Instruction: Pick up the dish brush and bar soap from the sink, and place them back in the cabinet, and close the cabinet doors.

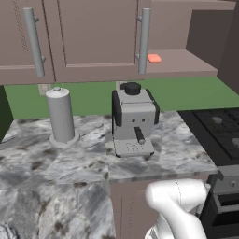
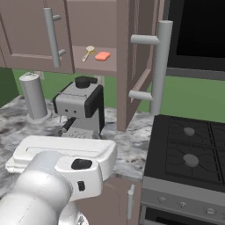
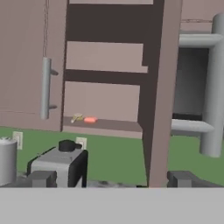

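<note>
The dish brush (image 2: 88, 52), small and cream-yellow, lies on the bottom shelf of the cabinet (image 2: 94, 66), and the orange-red bar soap (image 2: 102, 56) lies just right of it. In the hand view the brush (image 3: 77, 117) and soap (image 3: 90, 120) lie side by side on the same shelf, well ahead of my gripper (image 3: 111, 181). My gripper is open, with nothing between its fingertips (image 3: 41, 178). The left cabinet door (image 2: 35, 35) is shut. The right cabinet door (image 2: 132, 66) stands swung out, edge-on, with its bar handle (image 2: 158, 66) toward me. The sink is out of view.
A grey coffee machine (image 1: 133, 121) stands on the marble counter (image 1: 70, 163) below the cabinet. A grey cylinder canister (image 1: 60, 114) stands to its left. A black stove (image 2: 189, 154) lies to the right. The open door's handle (image 3: 214, 87) juts out at the right of the hand view.
</note>
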You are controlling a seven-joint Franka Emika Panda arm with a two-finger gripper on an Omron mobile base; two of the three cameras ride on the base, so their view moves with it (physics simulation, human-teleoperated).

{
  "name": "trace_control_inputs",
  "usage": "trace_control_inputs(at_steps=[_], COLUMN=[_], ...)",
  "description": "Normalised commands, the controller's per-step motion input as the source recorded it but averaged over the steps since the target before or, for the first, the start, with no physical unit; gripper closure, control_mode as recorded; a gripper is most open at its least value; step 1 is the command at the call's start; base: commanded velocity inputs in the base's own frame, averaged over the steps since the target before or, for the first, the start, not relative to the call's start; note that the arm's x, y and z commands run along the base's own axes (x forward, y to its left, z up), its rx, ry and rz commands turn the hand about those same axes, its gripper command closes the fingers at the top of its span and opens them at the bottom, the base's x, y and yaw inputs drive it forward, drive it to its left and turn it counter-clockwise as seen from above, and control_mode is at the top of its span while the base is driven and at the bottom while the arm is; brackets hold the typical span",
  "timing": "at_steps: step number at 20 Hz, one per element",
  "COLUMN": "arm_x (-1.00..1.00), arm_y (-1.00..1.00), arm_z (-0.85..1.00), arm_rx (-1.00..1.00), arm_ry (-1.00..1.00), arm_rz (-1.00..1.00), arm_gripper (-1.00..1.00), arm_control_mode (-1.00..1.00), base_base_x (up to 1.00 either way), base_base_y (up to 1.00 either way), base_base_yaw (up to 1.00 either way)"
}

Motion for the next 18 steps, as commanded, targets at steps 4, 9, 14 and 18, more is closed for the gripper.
trace_control_inputs(at_steps=[4,9,14,18], arm_x=[0.00,0.09,0.32,0.35], arm_y=[-0.23,-0.20,-0.23,-0.34], arm_z=[-0.33,-0.19,-0.15,-0.11], arm_rx=[0.00,0.00,0.02,0.04], arm_ry=[-0.05,-0.02,0.00,0.00], arm_rz=[0.00,0.00,0.04,0.05], arm_gripper=[-1.00,-1.00,-1.00,-1.00], arm_control_mode=[-1.00,-1.00,-1.00,-1.00], base_base_x=[0.00,0.00,0.00,0.00], base_base_y=[0.00,0.00,0.00,0.00], base_base_yaw=[0.00,0.00,0.00,0.00])
